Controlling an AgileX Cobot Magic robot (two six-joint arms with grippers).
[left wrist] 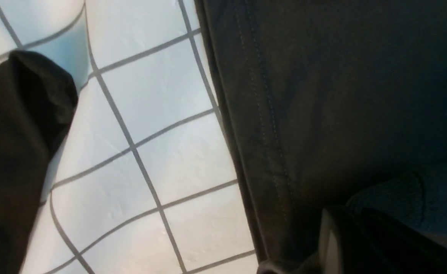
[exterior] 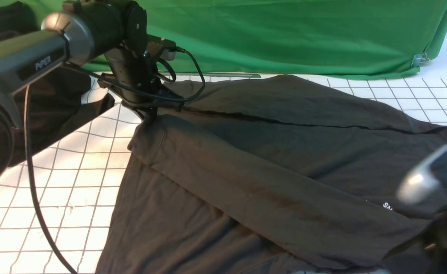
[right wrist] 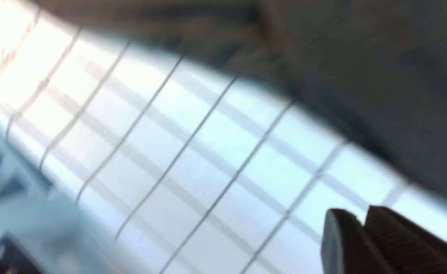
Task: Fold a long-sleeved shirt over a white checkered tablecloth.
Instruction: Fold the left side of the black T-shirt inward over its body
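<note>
The long-sleeved shirt [exterior: 269, 163] lies spread over the white checkered tablecloth [exterior: 75, 179], one sleeve folded across its body. A bit of white print [exterior: 387, 206] shows near the right arm. My left gripper [exterior: 150, 116] points down at the sleeve's end on the shirt's far left corner. In the left wrist view it [left wrist: 360, 236] is shut on dark cloth beside the ribbed cuff [left wrist: 406, 190]. My right gripper [right wrist: 362, 228] is shut and holds nothing. It hangs blurred above the tablecloth [right wrist: 208, 152] near the shirt's edge [right wrist: 360, 57].
A blacker heap of cloth [exterior: 52, 102] lies at the far left, close to the left arm. Green cloth [exterior: 284, 34] hangs along the back with a metal clip [exterior: 419, 59]. The left arm's black cable [exterior: 33, 179] droops over the tablecloth. The right arm's blurred wrist [exterior: 433, 175] covers the shirt's right side.
</note>
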